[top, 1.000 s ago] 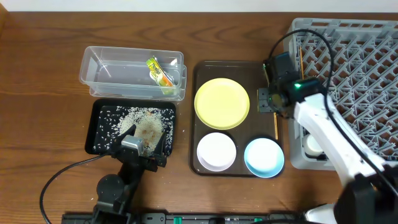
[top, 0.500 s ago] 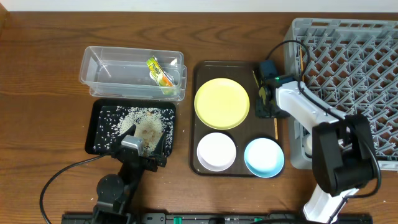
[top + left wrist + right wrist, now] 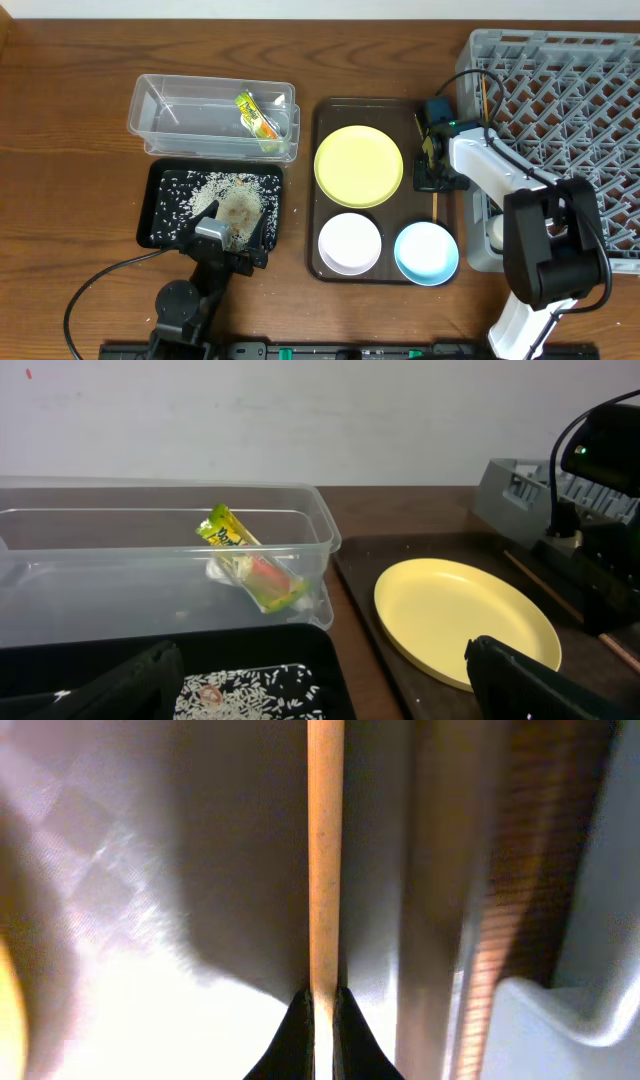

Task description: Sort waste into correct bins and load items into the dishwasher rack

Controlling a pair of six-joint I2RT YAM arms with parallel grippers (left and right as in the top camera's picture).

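Note:
My right gripper (image 3: 436, 172) is shut on a thin wooden chopstick (image 3: 436, 203) at the right edge of the brown tray; in the right wrist view the fingertips (image 3: 324, 1005) pinch the chopstick (image 3: 324, 850). A second chopstick (image 3: 484, 96) stands in the grey dishwasher rack (image 3: 565, 120), and a small white cup (image 3: 497, 233) sits in the rack's near left corner. The yellow plate (image 3: 358, 166), white bowl (image 3: 349, 243) and light blue bowl (image 3: 426, 253) sit on the brown tray. My left gripper (image 3: 232, 233) is open over the black tray (image 3: 160, 205) of rice (image 3: 250, 685). The wrapper (image 3: 256, 115) lies in the clear tub (image 3: 180, 125).
The brown serving tray (image 3: 385, 108) lies between the bins and the rack. The left wrist view shows the clear tub (image 3: 100, 590), wrapper (image 3: 250, 560), yellow plate (image 3: 465, 615) and the right arm beyond it. Bare wooden table surrounds everything.
My right arm has swung down and closed on the chopstick at the tray's right edge; the chopstick has shifted slightly left. The left arm has not moved.

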